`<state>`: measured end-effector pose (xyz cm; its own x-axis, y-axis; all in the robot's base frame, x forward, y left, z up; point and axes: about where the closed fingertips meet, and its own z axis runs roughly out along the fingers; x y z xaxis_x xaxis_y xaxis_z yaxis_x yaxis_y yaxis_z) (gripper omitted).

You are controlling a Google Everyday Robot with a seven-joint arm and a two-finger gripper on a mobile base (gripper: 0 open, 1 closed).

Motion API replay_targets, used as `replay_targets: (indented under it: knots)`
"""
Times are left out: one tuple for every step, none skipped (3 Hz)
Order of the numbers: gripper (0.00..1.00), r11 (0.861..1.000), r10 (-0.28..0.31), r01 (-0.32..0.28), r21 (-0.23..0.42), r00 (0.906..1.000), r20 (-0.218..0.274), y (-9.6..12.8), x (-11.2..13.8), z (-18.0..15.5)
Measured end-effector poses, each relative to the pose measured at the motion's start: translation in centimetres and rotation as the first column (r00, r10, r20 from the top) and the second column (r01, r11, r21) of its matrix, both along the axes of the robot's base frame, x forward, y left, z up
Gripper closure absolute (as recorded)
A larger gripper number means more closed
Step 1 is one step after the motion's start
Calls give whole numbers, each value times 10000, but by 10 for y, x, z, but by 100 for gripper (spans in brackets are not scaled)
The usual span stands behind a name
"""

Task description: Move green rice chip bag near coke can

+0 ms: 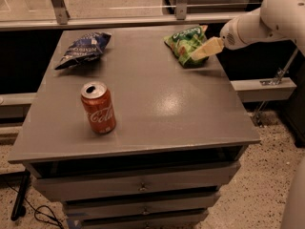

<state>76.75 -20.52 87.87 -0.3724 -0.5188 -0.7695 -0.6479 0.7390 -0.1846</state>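
The green rice chip bag (183, 43) lies crinkled at the far right of the grey table top (157, 104). The coke can (98, 108) stands upright near the front left of the table, far from the bag. My gripper (199, 52) reaches in from the right on a white arm (267, 20). Its pale fingers lie over the bag's right edge, touching or just above it; I cannot tell which.
A dark blue chip bag (83, 48) lies at the far left of the table. The table has drawers (138, 187) below its front edge. A metal rail (119, 20) runs behind the table. A cable (33, 209) lies on the floor at lower left.
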Motion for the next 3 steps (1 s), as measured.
replay_targets:
  knots:
    - [16,9964,-244,293,793,9978,-620,5,3,-14]
    - [40,9921,-122,245,1234,9950,-992,10,-4,-15]
    - [63,9871,182,-14,1599,9945,-1033,15,-19,0]
